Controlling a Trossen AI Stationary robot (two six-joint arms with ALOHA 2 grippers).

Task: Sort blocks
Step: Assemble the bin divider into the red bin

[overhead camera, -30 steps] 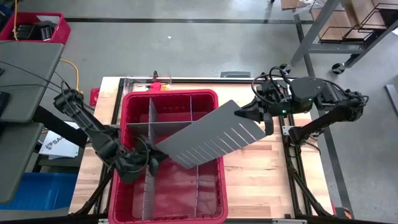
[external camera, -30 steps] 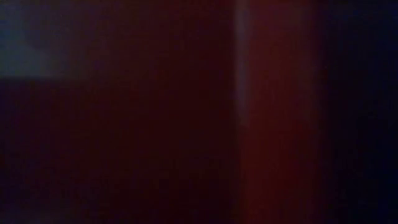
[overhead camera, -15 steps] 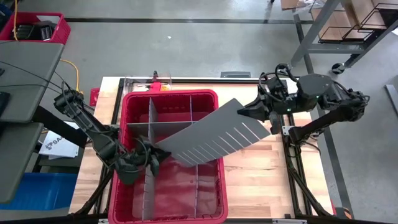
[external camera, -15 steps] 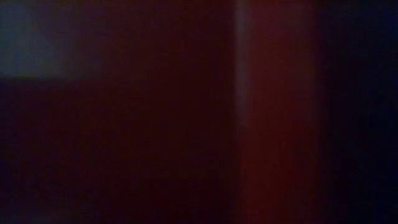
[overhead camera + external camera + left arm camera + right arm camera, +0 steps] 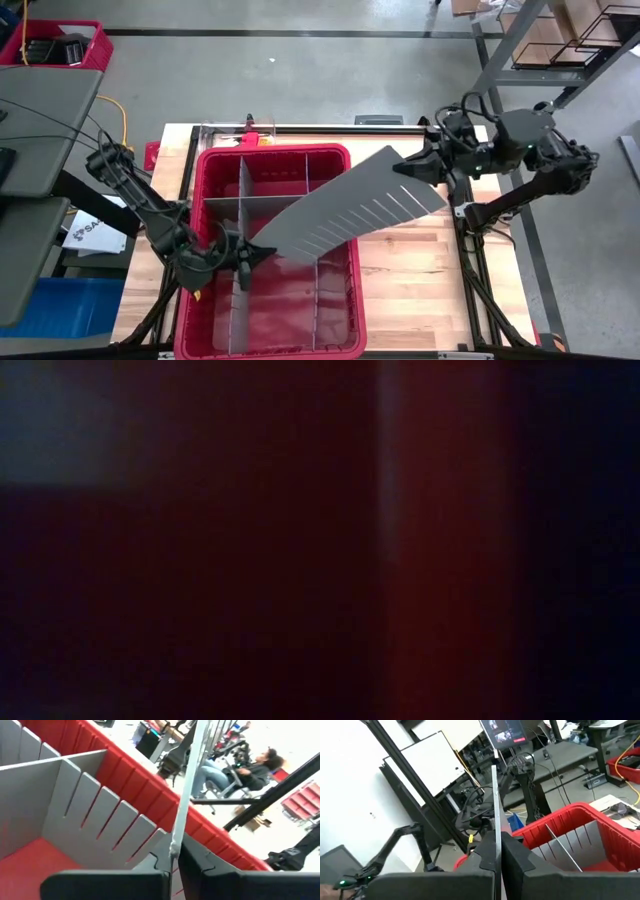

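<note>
A loose grey slotted divider sheet [image 5: 350,205] hangs slanted over the large red bin [image 5: 275,150], stretched between my two grippers. My left gripper [image 5: 250,252] [image 5: 173,862] is shut on the sheet's near-left end, above the bin's left half. My right gripper [image 5: 428,160] [image 5: 497,847] is shut on the sheet's far-right end, beyond the bin's right rim. Each wrist view shows the sheet edge-on between that arm's fingers. The blocks are out of view. My left gripper pinches the sheet's near-left end [image 5: 172,851] between its two fingers, one on each face. The fingers come about level from the table's left. That end is held up over the bin's dividers. My right gripper pinches the sheet's far-right end [image 5: 494,827] between its two fingers, one on each face. The fingers come roughly level from the table's right. The sheet is lifted clear of the table, slanting from this end toward the left gripper.
Fixed grey dividers [image 5: 240,200] split the bin into compartments. Bare wooden table [image 5: 420,270] lies right of the bin. A person [image 5: 250,770] sits in the room beyond. The low view shows only dark red.
My left gripper has tipped upward toward level and shut on the sheet's near-left end. The sheet's right end has shifted a little toward the far right with my right gripper, which has stayed shut on it.
</note>
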